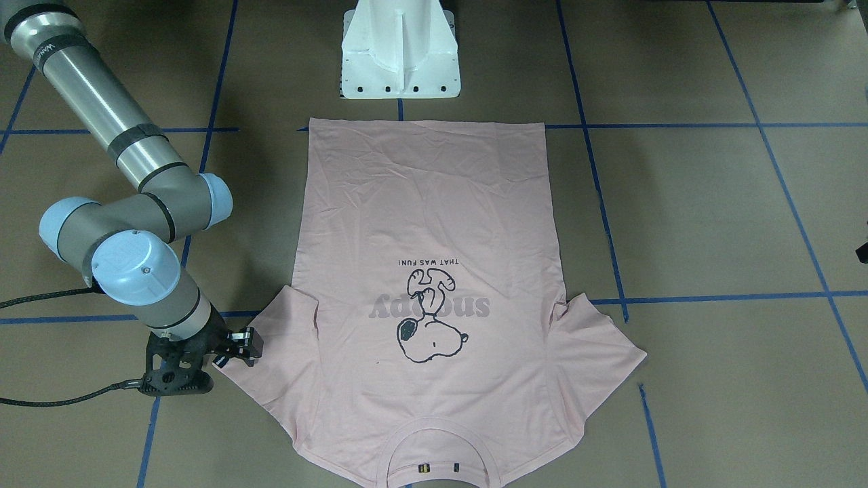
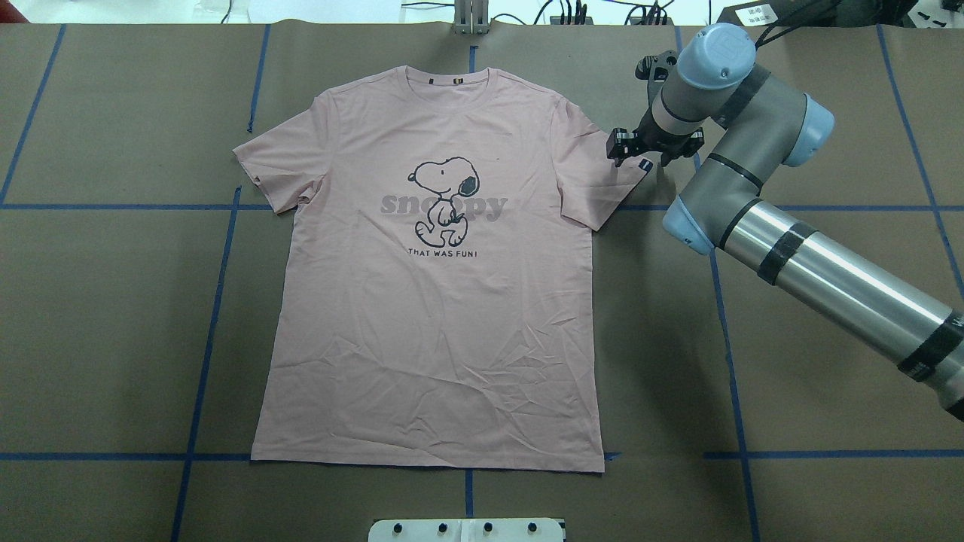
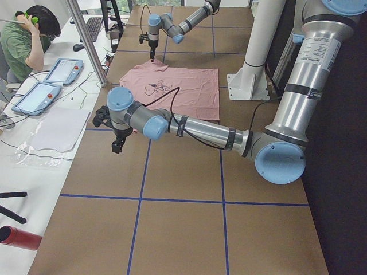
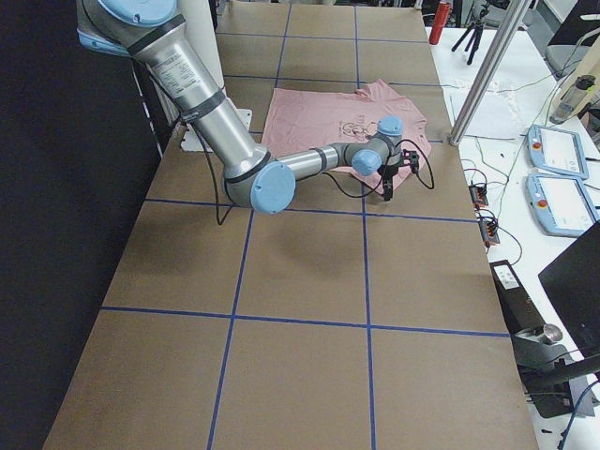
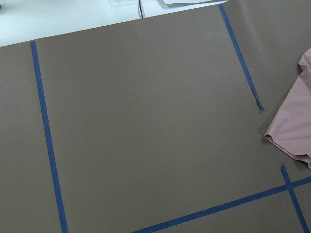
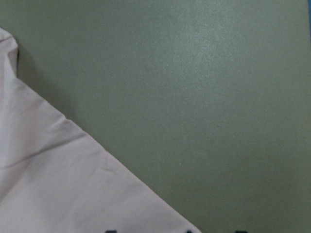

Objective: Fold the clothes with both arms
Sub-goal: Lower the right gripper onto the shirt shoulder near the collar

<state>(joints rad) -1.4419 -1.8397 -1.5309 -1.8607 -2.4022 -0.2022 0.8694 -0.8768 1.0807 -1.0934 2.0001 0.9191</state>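
The pale pink T-shirt (image 2: 437, 339) lies flat on the brown table, dog print up, collar away from the robot. It also shows in the front view (image 1: 434, 224). My right gripper (image 2: 631, 158) points down at the outer edge of the shirt's sleeve on my right, also seen in the front view (image 1: 234, 356). The right wrist view shows that sleeve edge (image 6: 58, 184) close below, and the gripper is open. My left gripper (image 3: 117, 146) shows only in the exterior left view, hovering beyond the shirt's other side. I cannot tell its state. The left wrist view shows a sleeve corner (image 5: 294, 131).
The white pedestal base (image 1: 400, 54) stands just behind the shirt's hem. Blue tape lines (image 2: 218, 286) grid the table. An operator (image 3: 28, 34) sits at a side desk with tablets (image 3: 63, 70) beyond the table's far edge.
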